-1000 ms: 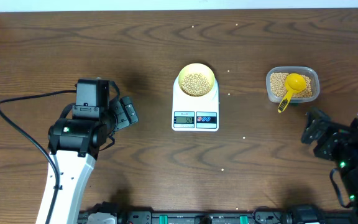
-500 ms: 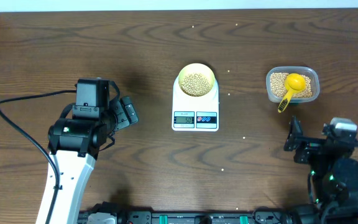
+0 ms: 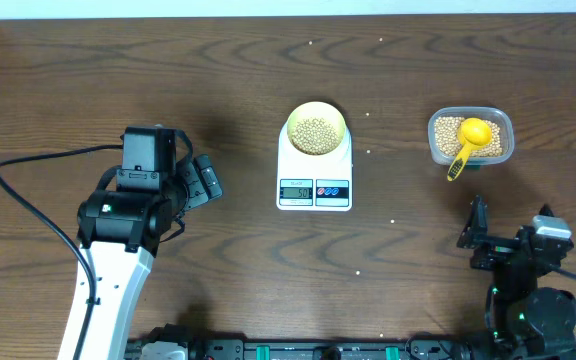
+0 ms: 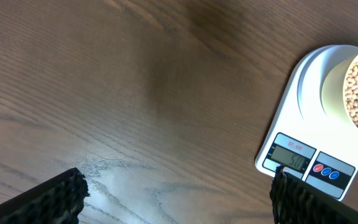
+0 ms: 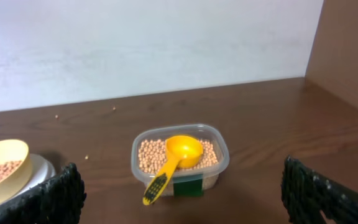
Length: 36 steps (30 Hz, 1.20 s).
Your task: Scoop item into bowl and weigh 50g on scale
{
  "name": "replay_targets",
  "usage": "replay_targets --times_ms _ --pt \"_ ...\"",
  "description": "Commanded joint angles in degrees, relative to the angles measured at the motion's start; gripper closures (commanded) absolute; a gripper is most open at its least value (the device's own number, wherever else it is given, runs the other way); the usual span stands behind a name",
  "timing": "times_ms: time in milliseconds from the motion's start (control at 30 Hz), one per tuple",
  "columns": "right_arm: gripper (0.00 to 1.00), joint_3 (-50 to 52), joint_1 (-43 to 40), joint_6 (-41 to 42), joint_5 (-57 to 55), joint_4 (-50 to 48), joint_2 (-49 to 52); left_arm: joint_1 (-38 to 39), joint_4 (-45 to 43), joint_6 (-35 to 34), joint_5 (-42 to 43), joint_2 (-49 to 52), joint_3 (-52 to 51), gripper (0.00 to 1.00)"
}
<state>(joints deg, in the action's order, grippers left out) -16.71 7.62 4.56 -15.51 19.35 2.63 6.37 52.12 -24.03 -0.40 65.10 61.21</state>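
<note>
Bowl [image 3: 316,129] (on scale [image 3: 313,170]) apparently beyond left gripper [image 3: 211,178].

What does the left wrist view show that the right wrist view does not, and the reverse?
Only the left wrist view: the display and three round buttons. Only the right wrist view: the clear container of beans with the yellow scoop in it, and a white wall. Both: the bowl with beans on the scale, and the wooden table.

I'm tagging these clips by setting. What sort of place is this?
Probably a robotics lab bench, not a real kitchen: a wood-grain table against a plain white wall, the left arm and right arm at its near edge, and a small scale carrying a bowl of beans.
</note>
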Motion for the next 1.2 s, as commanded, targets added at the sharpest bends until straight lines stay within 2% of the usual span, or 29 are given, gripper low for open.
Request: replay_targets --times_ms 0,633,867,1167 --pt "0.01 3.3 0.4 -4.7 -0.9 -2.7 -2.3 -0.3 0.2 -0.1 -1.0 0.1 0.6 0.04" --pt "0.01 16.4 0.4 -6.1 -3.9 -25.2 -2.3 -0.3 0.2 -0.1 -1.0 0.1 0.6 0.04" --pt "0.01 16.4 0.3 -5.5 -2.9 -23.8 -2.3 -0.3 0.2 -0.1 -1.0 0.1 0.6 0.04" --pt "0.01 16.4 0.1 -7.4 6.1 -15.9 -2.3 -0.3 0.2 -0.1 -1.0 0.1 0.6 0.04"
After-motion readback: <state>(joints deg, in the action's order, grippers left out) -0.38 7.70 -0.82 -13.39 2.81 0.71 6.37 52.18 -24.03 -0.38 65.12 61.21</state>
